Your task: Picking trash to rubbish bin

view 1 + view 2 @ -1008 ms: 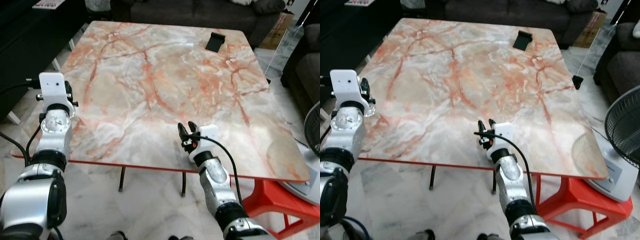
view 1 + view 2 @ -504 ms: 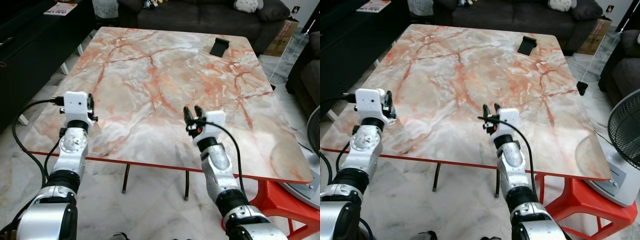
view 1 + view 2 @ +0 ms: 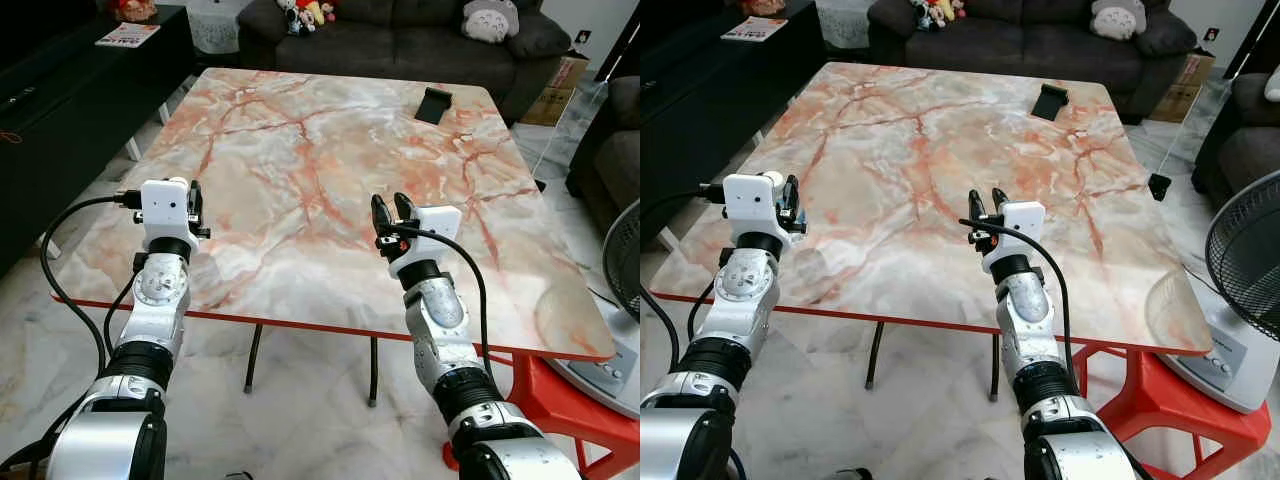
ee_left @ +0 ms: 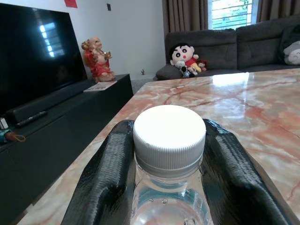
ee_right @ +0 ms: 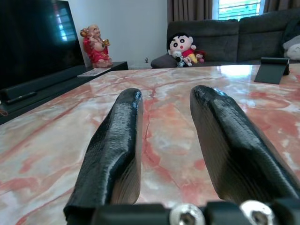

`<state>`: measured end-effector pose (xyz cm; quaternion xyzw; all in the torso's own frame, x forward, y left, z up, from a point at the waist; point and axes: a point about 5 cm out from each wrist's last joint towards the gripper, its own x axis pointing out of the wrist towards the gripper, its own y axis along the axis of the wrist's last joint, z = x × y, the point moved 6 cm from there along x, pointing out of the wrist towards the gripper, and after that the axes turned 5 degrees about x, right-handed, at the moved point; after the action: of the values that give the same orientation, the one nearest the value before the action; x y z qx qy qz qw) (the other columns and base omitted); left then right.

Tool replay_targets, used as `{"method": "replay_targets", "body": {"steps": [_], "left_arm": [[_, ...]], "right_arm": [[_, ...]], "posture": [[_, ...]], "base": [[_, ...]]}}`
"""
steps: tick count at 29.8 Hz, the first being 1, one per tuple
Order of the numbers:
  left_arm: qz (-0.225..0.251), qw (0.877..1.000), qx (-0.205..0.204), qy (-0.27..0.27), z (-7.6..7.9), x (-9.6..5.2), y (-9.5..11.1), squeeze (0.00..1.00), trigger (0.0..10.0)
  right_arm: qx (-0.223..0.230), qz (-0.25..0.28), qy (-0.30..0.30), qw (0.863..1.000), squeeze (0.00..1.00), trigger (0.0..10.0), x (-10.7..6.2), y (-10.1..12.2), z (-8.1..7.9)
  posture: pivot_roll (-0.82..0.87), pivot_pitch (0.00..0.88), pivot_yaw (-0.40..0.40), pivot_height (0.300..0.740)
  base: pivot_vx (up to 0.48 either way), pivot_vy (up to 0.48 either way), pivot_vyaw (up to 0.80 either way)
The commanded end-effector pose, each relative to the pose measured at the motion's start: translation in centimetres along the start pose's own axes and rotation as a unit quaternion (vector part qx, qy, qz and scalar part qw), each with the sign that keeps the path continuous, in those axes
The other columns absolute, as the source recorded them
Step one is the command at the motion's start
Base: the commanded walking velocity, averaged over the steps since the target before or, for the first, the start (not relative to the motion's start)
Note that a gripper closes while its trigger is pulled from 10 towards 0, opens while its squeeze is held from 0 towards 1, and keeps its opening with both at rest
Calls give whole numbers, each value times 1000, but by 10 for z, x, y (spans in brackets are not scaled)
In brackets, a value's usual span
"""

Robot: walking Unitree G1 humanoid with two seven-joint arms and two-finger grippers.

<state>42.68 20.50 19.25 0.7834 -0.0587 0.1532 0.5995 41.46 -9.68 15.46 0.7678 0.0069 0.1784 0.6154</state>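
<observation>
1. One clear plastic bottle with a white screw cap (image 4: pixel 169 136) is sitting between the two black fingers (image 4: pixel 105 183) of my left gripper (image 3: pixel 192 205); I am pinching it just under the cap, where the neck is narrow and gives a firm grip.
2. I am holding that bottle upright at the near left edge of the pink-and-orange veined marble table (image 3: pixel 330 130), above the tabletop, so it should come away without dragging on the stone.
3. In the right eye view the clear body of the bottle is showing faintly below my left gripper, against the table edge.
4. My right gripper (image 3: pixel 390 214) is hovering over the near middle of the table with its fingers (image 5: pixel 115 150) spread apart and nothing between them; it is free for whatever trash turns up, I judge.
5. A small black stand-shaped object (image 3: pixel 433 104) is resting at the far right of the table, well apart from both grippers; I cannot tell whether it counts as trash.
6. Beyond the table a dark grey sofa with soft toys (image 3: pixel 400 35) is standing, a black television unit (image 3: pixel 60 90) is running along my left, and a fan (image 3: pixel 1245 290) is standing at my right.
7. No rubbish bin is visible from here, so I judge my next job is carrying the bottle off to find one.
</observation>
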Motion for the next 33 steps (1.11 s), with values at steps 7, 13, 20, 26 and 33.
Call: {"method": "replay_targets", "body": {"steps": [7, 13, 20, 26, 33], "left_arm": [[8, 1000, -4, 3, -2, 1, 5, 0, 10000], [8, 1000, -4, 8, -5, 2, 6, 0, 10000], [9, 1000, -4, 12, -9, 3, 7, 0, 10000], [8, 1000, -4, 13, -10, 2, 7, 0, 10000], [9, 1000, 0, 13, -12, 1, 7, 0, 10000]], "right_arm": [[3, 15, -4, 1000, 0, 10000, 4, 9, 3], [5, 17, -5, 1000, 0, 10000, 4, 10, 3], [7, 16, -6, 1000, 0, 10000, 3, 8, 3], [6, 15, -11, 1000, 0, 10000, 0, 7, 6], [5, 16, -15, 1000, 0, 10000, -1, 7, 8]], "posture": [[53, 32, -38, 740], [55, 42, -37, 740], [56, 54, -35, 740], [54, 59, -31, 740], [49, 58, -27, 740]], "base": [[0, 0, 0], [0, 0, 0], [-175, 0, 0], [-257, 0, 0], [-283, 0, 0]]}}
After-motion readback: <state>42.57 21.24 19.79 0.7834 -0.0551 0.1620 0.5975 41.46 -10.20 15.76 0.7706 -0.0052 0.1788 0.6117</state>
